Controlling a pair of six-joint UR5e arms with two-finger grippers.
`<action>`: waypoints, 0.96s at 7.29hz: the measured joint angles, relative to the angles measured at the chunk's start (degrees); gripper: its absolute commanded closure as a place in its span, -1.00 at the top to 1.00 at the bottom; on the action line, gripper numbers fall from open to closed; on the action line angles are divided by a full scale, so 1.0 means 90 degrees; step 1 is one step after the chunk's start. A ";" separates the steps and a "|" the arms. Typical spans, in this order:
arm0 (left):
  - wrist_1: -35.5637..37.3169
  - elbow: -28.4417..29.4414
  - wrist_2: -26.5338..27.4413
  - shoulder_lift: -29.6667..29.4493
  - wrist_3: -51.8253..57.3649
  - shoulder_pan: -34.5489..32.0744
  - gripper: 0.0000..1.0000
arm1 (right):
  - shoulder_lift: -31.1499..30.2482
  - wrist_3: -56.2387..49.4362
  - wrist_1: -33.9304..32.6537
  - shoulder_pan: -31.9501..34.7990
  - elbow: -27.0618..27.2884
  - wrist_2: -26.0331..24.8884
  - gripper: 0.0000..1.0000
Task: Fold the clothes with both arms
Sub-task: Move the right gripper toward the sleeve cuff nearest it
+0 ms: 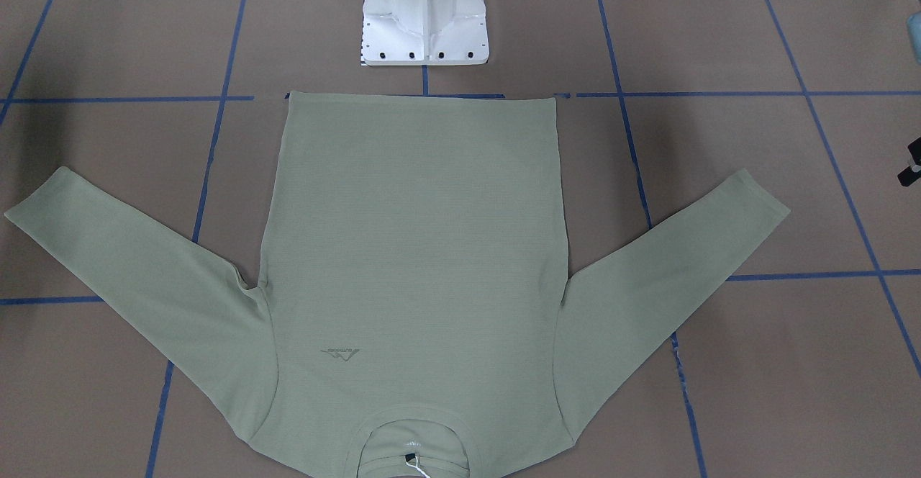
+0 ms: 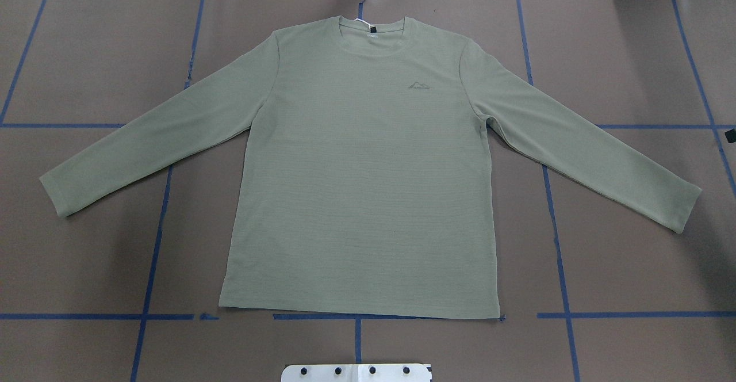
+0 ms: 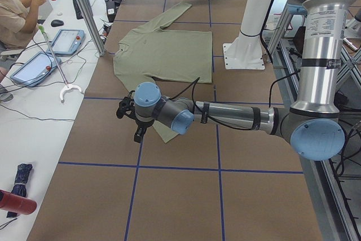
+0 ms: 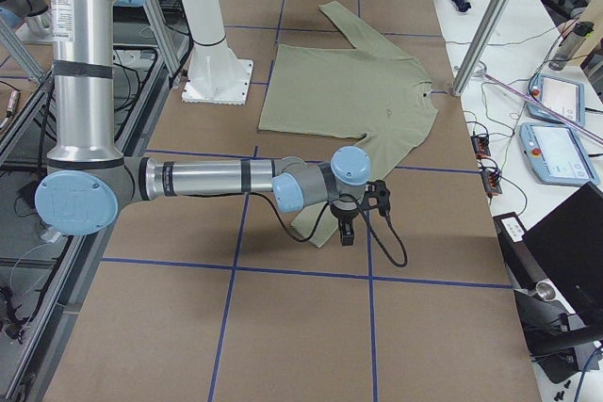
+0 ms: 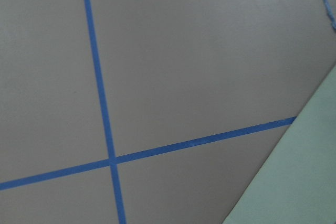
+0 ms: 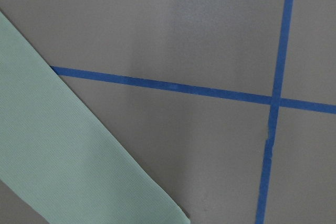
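Observation:
The pale sage-green long-sleeved shirt [image 2: 356, 169] lies flat and front up on the brown table, collar away from the robot and both sleeves spread out and down; it also shows in the front view [image 1: 417, 247]. My left gripper [image 3: 128, 121] hovers just beyond the cuff of the near sleeve in the left side view. My right gripper [image 4: 363, 214] hovers just beyond the other cuff. I cannot tell whether either is open or shut. The left wrist view shows a sleeve edge [image 5: 299, 182], the right wrist view a sleeve [image 6: 58, 150]; no fingers show in either.
The white pedestal base [image 1: 424, 17] stands at the shirt's hem side. Blue tape lines [image 2: 152, 255] grid the table. An operator [image 3: 14, 9] and tablets [image 3: 34, 66] are beyond the far table edge, with aluminium posts [image 4: 490, 21] there.

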 measured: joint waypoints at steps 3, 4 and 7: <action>-0.0062 -0.0005 -0.0044 0.0032 -0.0277 0.0049 1.00 | -0.0093 0.1351 0.1318 -0.0744 -0.0406 -0.0081 0.89; -0.0069 -0.0016 -0.0044 0.0036 -0.0376 0.0052 1.00 | -0.0108 0.1690 0.1641 -0.0950 -0.0525 -0.0121 0.88; -0.0074 -0.0027 -0.0025 0.0030 -0.0447 0.0061 1.00 | -0.0120 0.2165 0.1861 -0.1247 -0.0937 -0.0191 0.67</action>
